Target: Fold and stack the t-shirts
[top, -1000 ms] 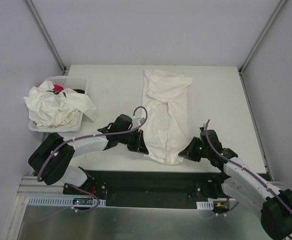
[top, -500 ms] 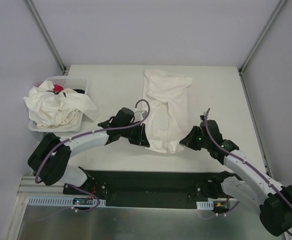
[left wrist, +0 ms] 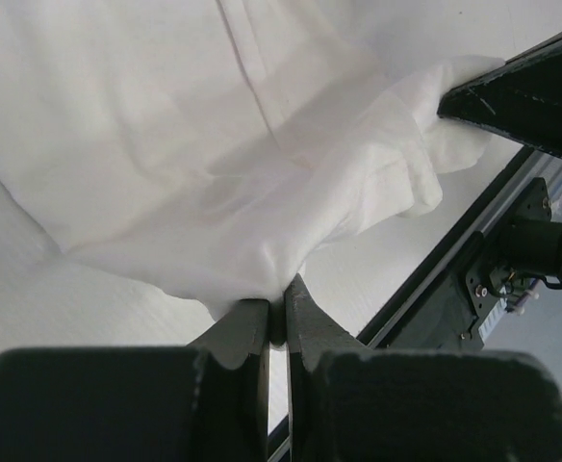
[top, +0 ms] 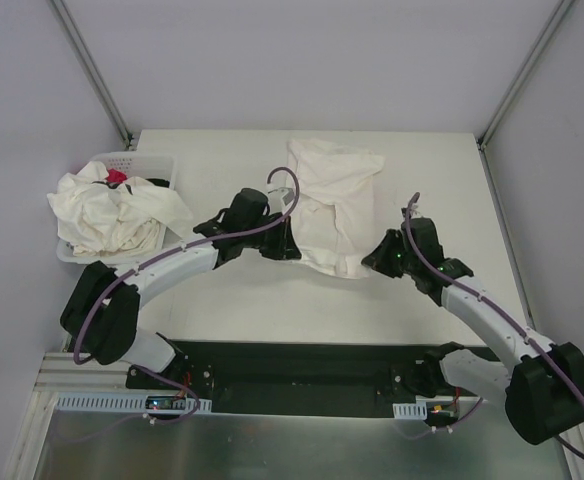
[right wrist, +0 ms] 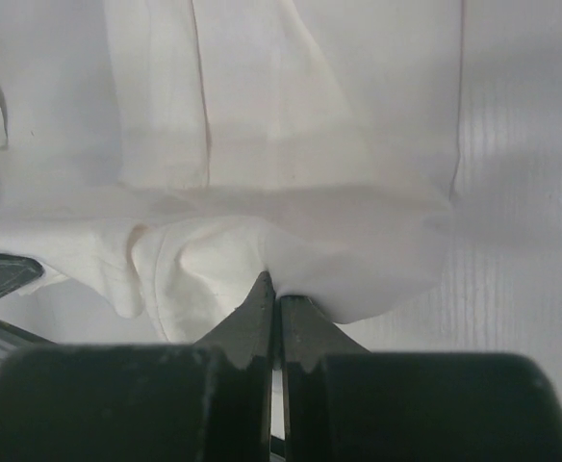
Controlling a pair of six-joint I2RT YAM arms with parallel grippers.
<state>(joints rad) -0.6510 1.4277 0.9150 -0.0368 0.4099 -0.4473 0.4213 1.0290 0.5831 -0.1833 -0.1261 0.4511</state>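
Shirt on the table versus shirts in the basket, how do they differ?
The table shirt lies smoothed, partly folded; the basket shirts are a crumpled heap. The left gripper and right gripper pinch the table shirt; nothing holds the basket shirts. Both are off-white.

I see my right claw pinched tight on a bunched edge of the off-white t-shirt. That gripped edge drapes in soft folds over the rest of the shirt, which lies flat on the white tabletop. Bare tabletop shows along the right.
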